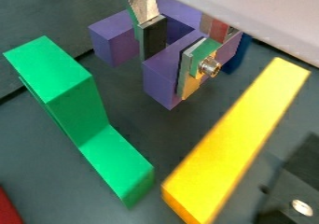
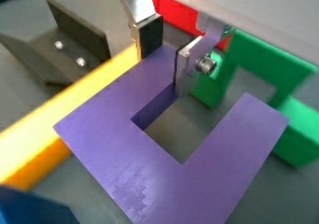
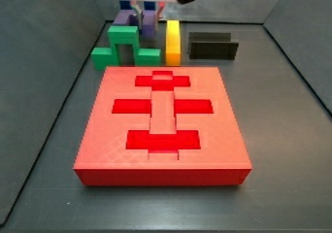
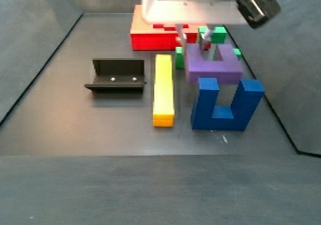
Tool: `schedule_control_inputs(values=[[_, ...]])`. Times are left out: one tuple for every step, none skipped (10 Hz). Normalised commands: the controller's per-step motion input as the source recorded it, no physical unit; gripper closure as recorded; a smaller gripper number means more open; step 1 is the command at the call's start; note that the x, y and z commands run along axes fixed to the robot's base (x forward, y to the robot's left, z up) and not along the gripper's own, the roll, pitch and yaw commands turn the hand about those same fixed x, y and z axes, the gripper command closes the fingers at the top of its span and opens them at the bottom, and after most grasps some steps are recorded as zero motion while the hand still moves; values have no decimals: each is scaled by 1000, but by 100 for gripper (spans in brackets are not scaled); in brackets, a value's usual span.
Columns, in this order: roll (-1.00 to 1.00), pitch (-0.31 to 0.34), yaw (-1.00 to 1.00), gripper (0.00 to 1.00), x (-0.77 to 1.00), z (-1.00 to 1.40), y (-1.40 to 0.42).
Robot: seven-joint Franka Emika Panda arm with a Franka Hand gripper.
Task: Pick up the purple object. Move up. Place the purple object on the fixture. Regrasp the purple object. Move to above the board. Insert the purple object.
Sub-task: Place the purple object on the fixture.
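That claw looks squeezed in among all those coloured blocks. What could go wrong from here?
The gripper straddles one prong of the purple object, jaws closed on it; an off-centre grip might tilt it on lifting. The green block and yellow bar lie close by, so a tilted lift could knock them.

You have four views. Both wrist views look steeply down from close range, past the gripper (image 1: 173, 49) (image 2: 166, 47), onto the purple object (image 1: 159, 67) (image 2: 187, 134). A side view looks along the board (image 3: 162, 116) from its near end, with the fixture (image 3: 212, 47) far off at 1 o'clock. A side view faces the opposite way: fixture (image 4: 115, 76) at 10 o'clock, board (image 4: 153, 37) at 12. All four share the purple object and the yellow bar (image 1: 237, 139) (image 2: 50, 116) (image 3: 173, 41) (image 4: 162, 88).
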Motion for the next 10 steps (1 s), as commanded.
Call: schedule_control_inputs(values=[[-483, 154, -29, 100, 1000, 391, -77], [-363, 180, 0, 100, 1000, 357, -197], [-340, 186, 0, 100, 1000, 346, -229], [-331, 186, 0, 100, 1000, 329, -237], [-320, 166, -3, 100, 1000, 260, -234], [-354, 126, -31, 100, 1000, 189, -197], [-491, 9, -40, 100, 971, 114, -69], [-557, 0, -63, 100, 951, 34, 0], [-600, -54, -117, 100, 951, 0, 0], [-629, -86, -123, 100, 986, 0, 43]])
